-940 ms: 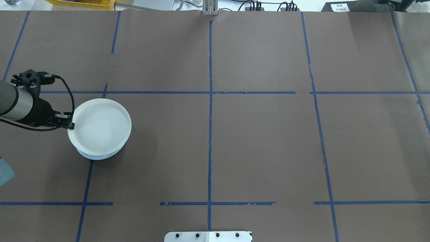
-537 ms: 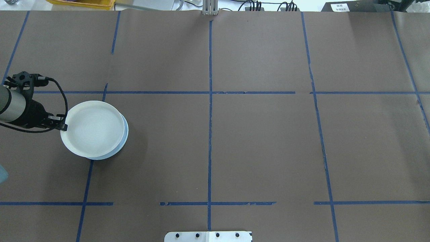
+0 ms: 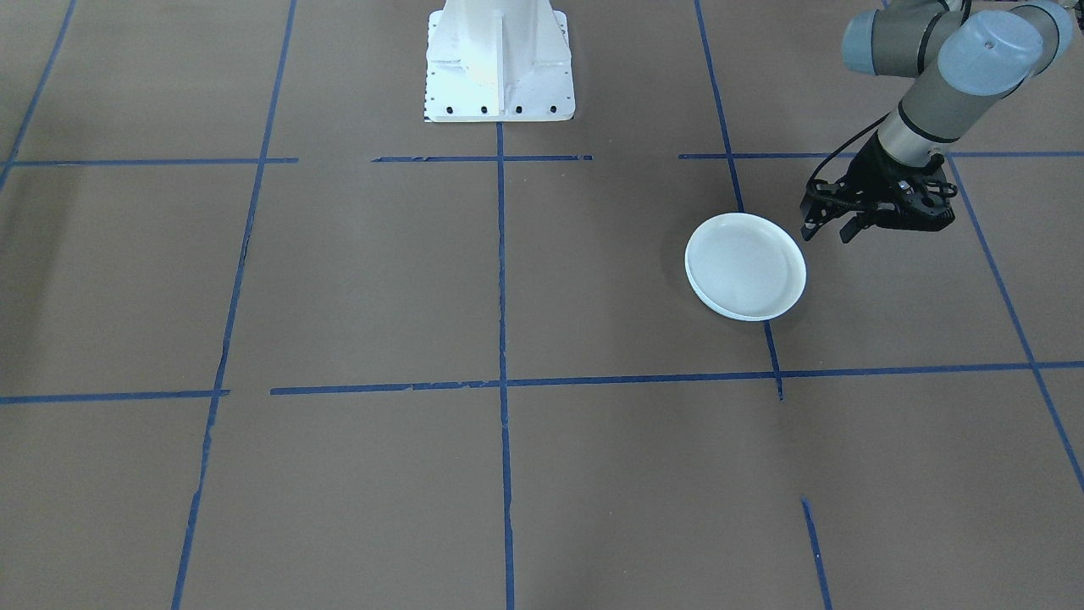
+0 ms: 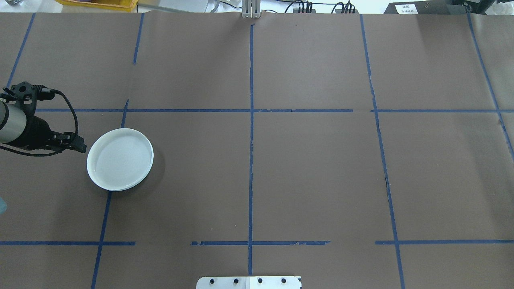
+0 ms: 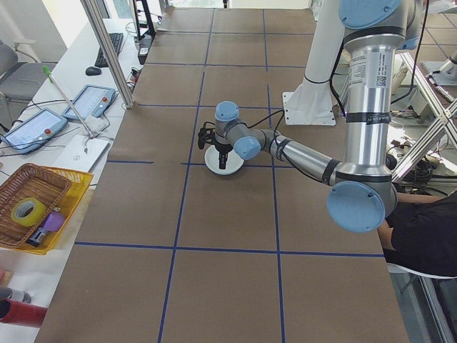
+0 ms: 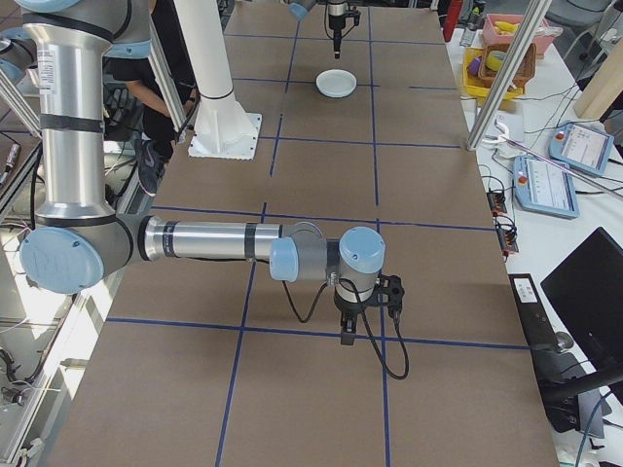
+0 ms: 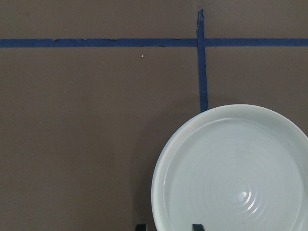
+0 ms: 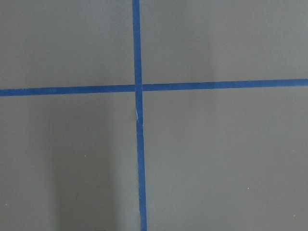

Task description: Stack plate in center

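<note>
A pale plate [image 4: 119, 159] with faint concentric rings [image 7: 238, 180] lies on top of another plate, of which only a thin bluish edge [image 4: 151, 160] shows at the table's left. That lower plate's inside is hidden, so I cannot tell whether it is the center one. My left gripper [image 4: 83, 147] hovers just left of the stack, open and holding nothing. In the left wrist view its fingertips [image 7: 196, 226] stand apart at the bottom edge. My right gripper [image 6: 364, 329] points down over a tape crossing far from the plates. I cannot tell if it is open or shut.
Blue tape lines [image 4: 251, 160] divide the brown table cover into squares. The robot's white base [image 3: 500, 63] stands at the near edge. A basket [image 5: 32, 200], tablets and a metal post [image 5: 107, 50] lie off the table's far side. A person [image 5: 421, 236] sits beside the robot.
The left gripper set the top plate down squarely on the lower one, let go of its rim, and drew back a little to the left.
</note>
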Controlling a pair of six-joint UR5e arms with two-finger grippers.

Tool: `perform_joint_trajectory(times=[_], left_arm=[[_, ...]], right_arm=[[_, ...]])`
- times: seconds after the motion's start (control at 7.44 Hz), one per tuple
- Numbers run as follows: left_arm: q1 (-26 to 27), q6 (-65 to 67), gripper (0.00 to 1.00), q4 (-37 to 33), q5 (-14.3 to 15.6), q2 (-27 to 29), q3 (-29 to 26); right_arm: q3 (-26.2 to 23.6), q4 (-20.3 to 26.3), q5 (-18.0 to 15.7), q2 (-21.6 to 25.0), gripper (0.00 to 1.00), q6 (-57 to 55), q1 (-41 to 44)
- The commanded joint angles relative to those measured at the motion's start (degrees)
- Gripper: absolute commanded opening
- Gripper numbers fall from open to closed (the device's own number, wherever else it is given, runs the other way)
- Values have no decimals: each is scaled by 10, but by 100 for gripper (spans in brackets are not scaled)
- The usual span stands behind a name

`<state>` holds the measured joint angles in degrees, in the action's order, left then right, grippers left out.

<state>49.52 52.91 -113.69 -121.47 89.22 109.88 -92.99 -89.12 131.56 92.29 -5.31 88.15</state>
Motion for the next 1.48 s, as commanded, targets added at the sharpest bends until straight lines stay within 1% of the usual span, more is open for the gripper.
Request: perform_joint_trajectory(times=[0.0, 0.13, 0.27, 0.4, 0.54, 0.67, 0.81, 0.94, 1.07, 1.21, 1.34], left_arm=[[19, -63, 100, -3, 5, 3, 3], [47, -148, 100, -1, 7, 3, -4], [74, -187, 100, 0, 6, 3, -7], [120, -241, 100, 4, 1, 4, -24], [150, -286, 100, 14, -8, 3, -32], [166, -300, 100, 52, -42, 3, -42], [212, -343, 100, 97, -45, 0, -47], [263, -426, 100, 167, -46, 0, -54], [317, -495, 100, 224, -69, -1, -65], [369, -537, 100, 233, -128, -27, -98], [392, -556, 100, 229, -173, -36, -133]], right_arm=[[0, 0, 0, 0, 100, 0, 0], [0, 0, -1, 0, 100, 0, 0], [0, 0, -1, 0, 100, 0, 0], [0, 0, 0, 0, 100, 0, 0], [0, 0, 0, 0, 100, 0, 0], [0, 0, 0, 0, 100, 0, 0], [0, 0, -1, 0, 100, 0, 1], [0, 0, 0, 0, 100, 0, 0], [0, 0, -1, 0, 100, 0, 0], [0, 0, -1, 0, 100, 0, 0], [0, 0, 0, 0, 100, 0, 0]])
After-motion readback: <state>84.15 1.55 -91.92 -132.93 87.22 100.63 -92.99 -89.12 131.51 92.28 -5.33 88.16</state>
